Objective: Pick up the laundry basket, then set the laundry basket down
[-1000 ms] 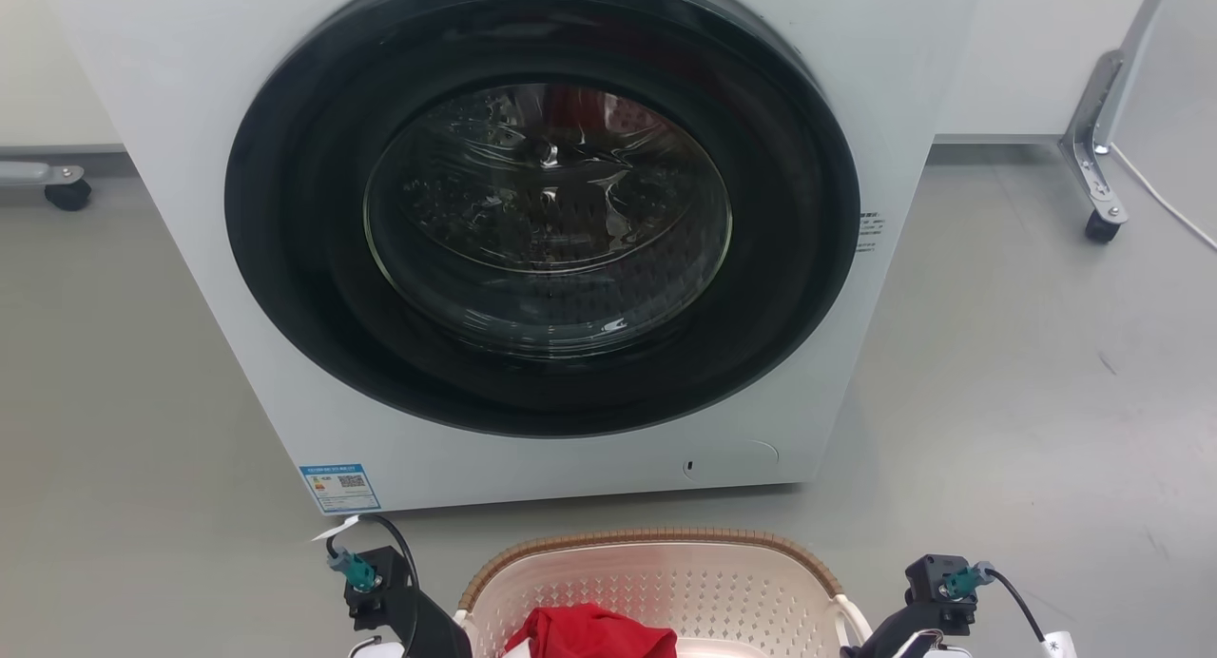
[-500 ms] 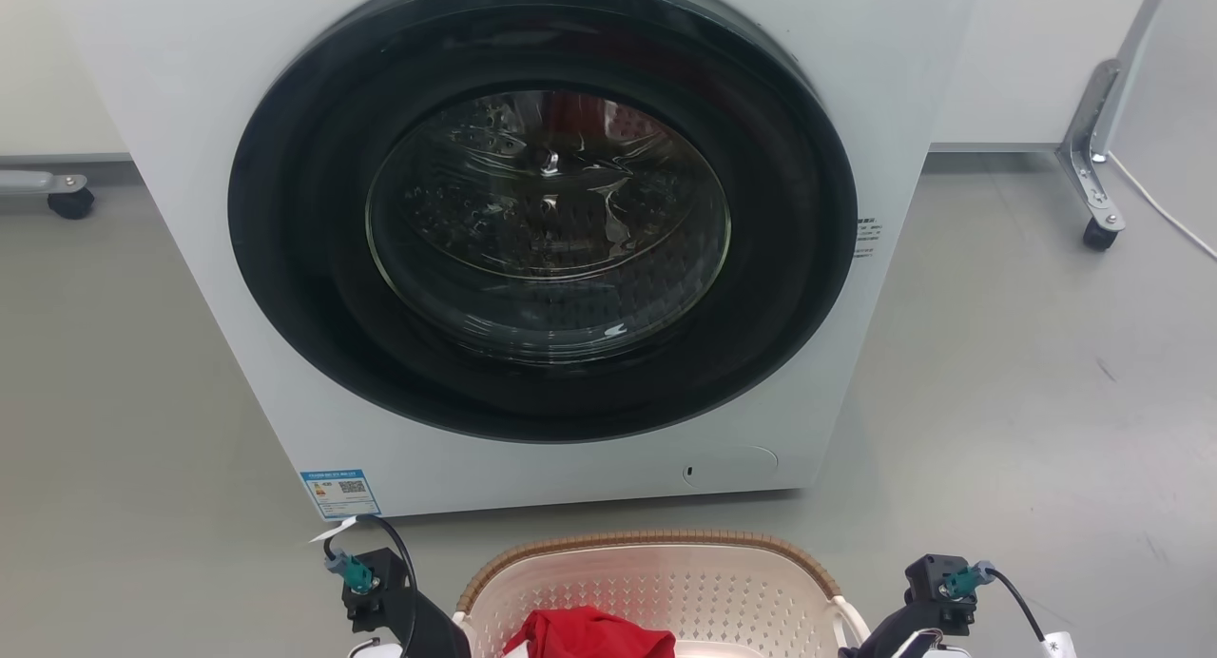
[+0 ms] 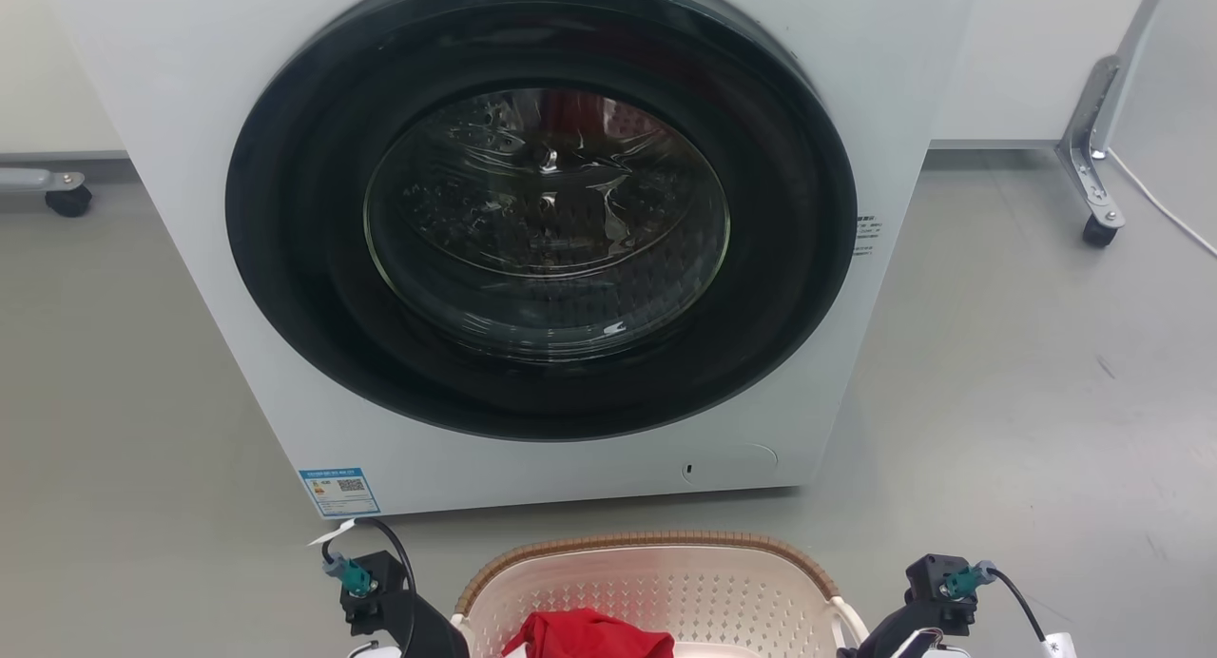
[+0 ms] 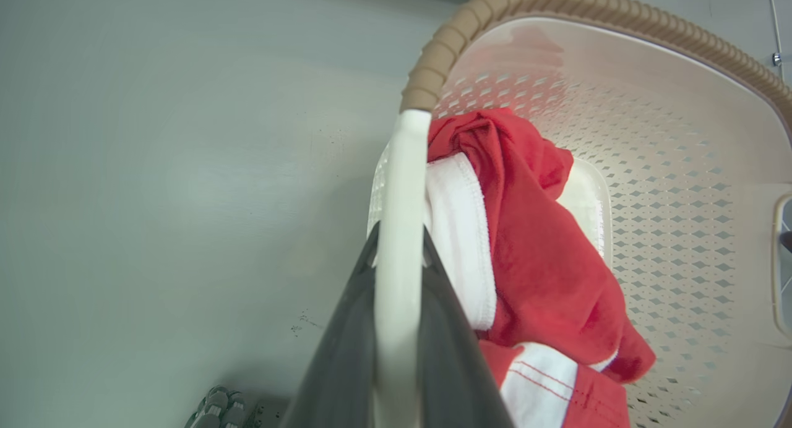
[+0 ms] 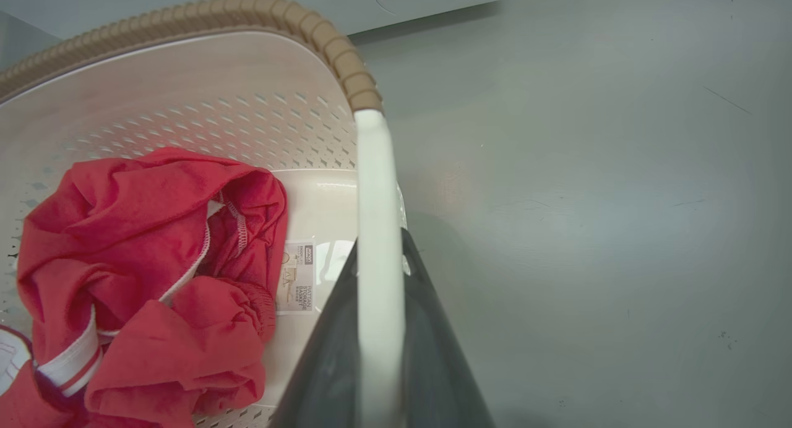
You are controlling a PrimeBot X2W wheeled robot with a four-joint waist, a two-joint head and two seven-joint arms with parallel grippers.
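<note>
The laundry basket [image 3: 656, 582] is cream-white with perforated walls and a brown woven-look rim [image 3: 656, 537]. It sits at the bottom middle of the head view, in front of a washing machine. A red and white garment [image 3: 589, 634] lies inside it. In the left wrist view my left gripper [image 4: 400, 233] is shut on the basket's white side handle [image 4: 399, 168], beside the garment [image 4: 538, 248]. In the right wrist view my right gripper [image 5: 379, 239] is shut on the other white handle [image 5: 374, 168]. A small label [image 5: 297, 276] shows on the basket floor. I cannot tell whether the basket touches the ground.
A white washing machine [image 3: 171, 87] with a round dark glass door [image 3: 547, 211], shut, stands close behind the basket. A metal frame leg on a caster [image 3: 1093, 154] is at the far right and another caster [image 3: 67, 199] at the far left. Grey floor lies on both sides.
The whole head picture shifts by a few pixels, so the camera has moved slightly. The basket, its garment and both arms keep their places relative to each other.
</note>
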